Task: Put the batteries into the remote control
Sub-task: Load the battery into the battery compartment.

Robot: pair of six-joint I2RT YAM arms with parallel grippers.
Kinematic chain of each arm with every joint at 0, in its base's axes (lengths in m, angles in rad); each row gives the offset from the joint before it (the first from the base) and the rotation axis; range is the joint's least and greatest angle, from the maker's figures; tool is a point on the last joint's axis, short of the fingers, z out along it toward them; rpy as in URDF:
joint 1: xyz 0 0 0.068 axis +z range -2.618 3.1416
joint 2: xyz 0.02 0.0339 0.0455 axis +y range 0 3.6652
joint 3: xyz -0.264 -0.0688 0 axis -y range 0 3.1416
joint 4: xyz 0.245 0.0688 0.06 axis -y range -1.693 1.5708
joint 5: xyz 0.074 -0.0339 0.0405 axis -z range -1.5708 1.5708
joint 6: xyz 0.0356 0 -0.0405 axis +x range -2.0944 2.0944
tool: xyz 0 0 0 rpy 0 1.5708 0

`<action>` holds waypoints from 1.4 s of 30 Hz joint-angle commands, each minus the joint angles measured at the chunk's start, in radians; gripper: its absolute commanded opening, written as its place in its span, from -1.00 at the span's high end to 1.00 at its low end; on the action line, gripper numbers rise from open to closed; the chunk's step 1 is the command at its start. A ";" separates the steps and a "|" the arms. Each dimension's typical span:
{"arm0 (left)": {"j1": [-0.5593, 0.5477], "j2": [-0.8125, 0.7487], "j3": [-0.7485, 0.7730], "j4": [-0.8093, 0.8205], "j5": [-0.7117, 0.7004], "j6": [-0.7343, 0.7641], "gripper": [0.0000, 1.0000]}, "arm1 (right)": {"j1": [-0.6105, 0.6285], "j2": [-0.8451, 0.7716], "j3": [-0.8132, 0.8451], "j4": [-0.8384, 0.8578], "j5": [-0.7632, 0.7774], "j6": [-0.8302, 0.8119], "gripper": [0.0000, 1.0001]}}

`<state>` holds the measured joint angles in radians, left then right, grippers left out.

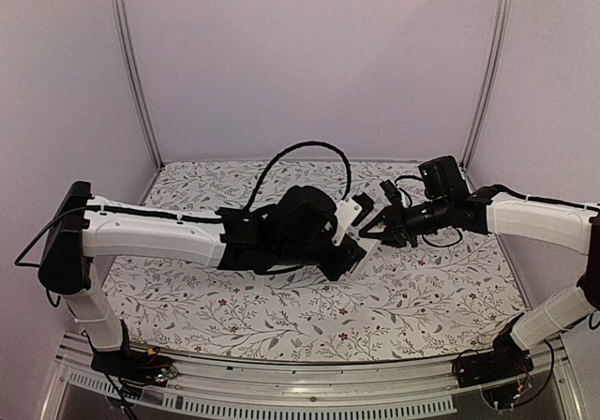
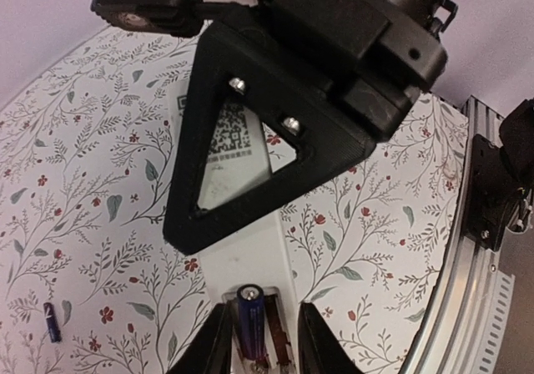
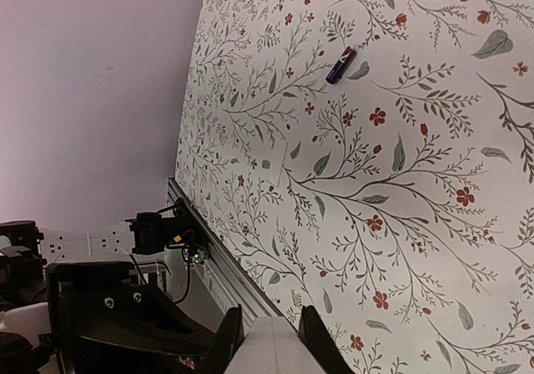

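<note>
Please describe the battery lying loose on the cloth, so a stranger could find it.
Start from the floral cloth. One small dark battery lies alone on its leafy print. Unlike the other battery, between the fingers of the left gripper at the remote control, nothing touches it.

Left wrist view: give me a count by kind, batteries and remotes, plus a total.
Remote control: 1
Batteries: 2, one sitting in the remote's open bay, the other lying loose
Total: 3
</note>
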<state>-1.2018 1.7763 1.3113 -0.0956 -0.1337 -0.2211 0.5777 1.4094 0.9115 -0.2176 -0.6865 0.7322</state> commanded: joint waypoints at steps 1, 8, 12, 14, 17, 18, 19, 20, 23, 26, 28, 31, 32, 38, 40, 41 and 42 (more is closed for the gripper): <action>0.020 0.035 0.043 -0.036 0.001 -0.007 0.46 | 0.007 -0.020 0.029 -0.002 -0.013 -0.012 1.00; 0.030 0.061 0.065 -0.060 -0.006 -0.002 0.56 | 0.008 -0.023 0.030 -0.003 -0.016 -0.013 1.00; 0.031 0.071 0.072 -0.072 -0.004 0.003 0.64 | 0.007 -0.026 0.030 -0.002 -0.015 -0.010 1.00; 0.031 0.072 0.072 -0.075 -0.004 0.003 0.69 | 0.008 -0.025 0.032 -0.003 -0.015 -0.010 1.00; 0.031 0.073 0.076 -0.080 0.005 0.003 0.79 | 0.007 -0.026 0.035 -0.003 -0.014 -0.011 1.00; 0.031 0.075 0.078 -0.084 0.007 0.003 0.83 | 0.007 -0.025 0.034 -0.002 -0.014 -0.011 1.00; 0.031 0.077 0.080 -0.088 0.010 0.004 0.85 | 0.007 -0.024 0.035 -0.003 -0.014 -0.011 1.00; 0.031 0.076 0.080 -0.088 0.019 0.005 0.86 | 0.008 -0.024 0.035 -0.002 -0.012 -0.011 1.00; 0.031 0.077 0.080 -0.101 0.040 0.010 0.90 | 0.007 -0.024 0.038 -0.005 -0.011 -0.013 1.00; 0.031 0.079 0.087 -0.124 0.040 0.007 0.92 | 0.008 -0.026 0.040 -0.011 -0.003 -0.016 1.00; 0.031 0.084 0.095 -0.143 0.034 0.000 0.94 | 0.008 -0.029 0.041 -0.020 0.008 -0.023 1.00; 0.031 0.089 0.103 -0.156 0.022 -0.016 0.93 | 0.008 -0.033 0.041 -0.022 0.011 -0.025 1.00; 0.031 0.091 0.107 -0.163 0.019 -0.021 0.91 | 0.007 -0.031 0.042 -0.021 0.008 -0.025 1.00; 0.031 0.108 0.129 -0.197 -0.015 -0.057 0.92 | 0.008 -0.031 0.044 -0.025 0.014 -0.025 1.00; 0.032 0.116 0.147 -0.223 -0.026 -0.067 0.92 | 0.008 -0.030 0.044 -0.031 0.021 -0.027 1.00; 0.033 0.121 0.159 -0.233 -0.027 -0.071 0.92 | 0.007 -0.030 0.044 -0.034 0.023 -0.029 1.00; 0.032 0.125 0.166 -0.239 -0.020 -0.074 0.92 | 0.007 -0.029 0.044 -0.037 0.027 -0.032 1.00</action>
<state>-1.1835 1.8599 1.4445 -0.2443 -0.1356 -0.2676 0.5797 1.4090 0.9226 -0.2481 -0.6624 0.7151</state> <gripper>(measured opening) 0.074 0.170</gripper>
